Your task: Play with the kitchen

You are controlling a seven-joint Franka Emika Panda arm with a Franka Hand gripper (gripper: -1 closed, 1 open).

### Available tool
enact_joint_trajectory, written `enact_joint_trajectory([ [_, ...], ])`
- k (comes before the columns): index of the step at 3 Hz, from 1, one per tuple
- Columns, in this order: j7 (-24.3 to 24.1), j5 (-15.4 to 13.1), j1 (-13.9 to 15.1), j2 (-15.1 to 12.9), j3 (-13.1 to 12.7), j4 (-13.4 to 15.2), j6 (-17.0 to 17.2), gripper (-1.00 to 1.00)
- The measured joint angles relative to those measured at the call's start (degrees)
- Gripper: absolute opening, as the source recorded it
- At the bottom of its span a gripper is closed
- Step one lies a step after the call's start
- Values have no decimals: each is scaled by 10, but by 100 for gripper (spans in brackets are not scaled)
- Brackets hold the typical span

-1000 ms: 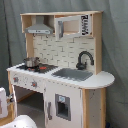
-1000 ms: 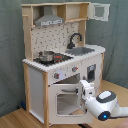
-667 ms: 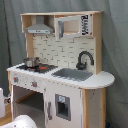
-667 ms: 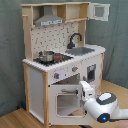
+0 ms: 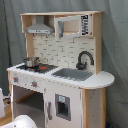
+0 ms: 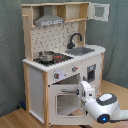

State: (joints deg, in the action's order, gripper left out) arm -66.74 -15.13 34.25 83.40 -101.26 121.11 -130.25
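The kitchen (image 5: pixel 60 75) (image 6: pixel 62 60) is a tall white and light-wood toy. It has a grey hood (image 6: pixel 50 21), a black faucet (image 5: pixel 84 59) over a sink (image 5: pixel 73 74), and a small pot (image 6: pixel 46 56) on the stovetop. Knobs (image 6: pixel 56 76) sit above the windowed oven door (image 6: pixel 67 101). In the second exterior view, my white arm (image 6: pixel 104 106) reaches in from the lower right. Its gripper (image 6: pixel 83 92) is at the upper right corner of the oven door, by the door's top bar. In the first exterior view, only a white part of the arm (image 5: pixel 21 121) shows at the bottom left.
The upper cabinet door (image 6: pixel 100 11) stands swung open at the top of the second exterior view's right. A grey curtain (image 5: pixel 115 45) hangs behind the kitchen. A wooden floor (image 6: pixel 15 119) runs in front.
In the second exterior view the arm has hardly moved, keeping the gripper by the oven door's top edge. The kitchen looks the same.
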Motion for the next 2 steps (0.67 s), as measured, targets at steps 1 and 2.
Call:
enact_joint_trajectory([
  [1, 0, 5, -13, 0, -1, 0, 27, 100],
  [2, 18, 10, -39, 0, -1, -1, 75, 100],
])
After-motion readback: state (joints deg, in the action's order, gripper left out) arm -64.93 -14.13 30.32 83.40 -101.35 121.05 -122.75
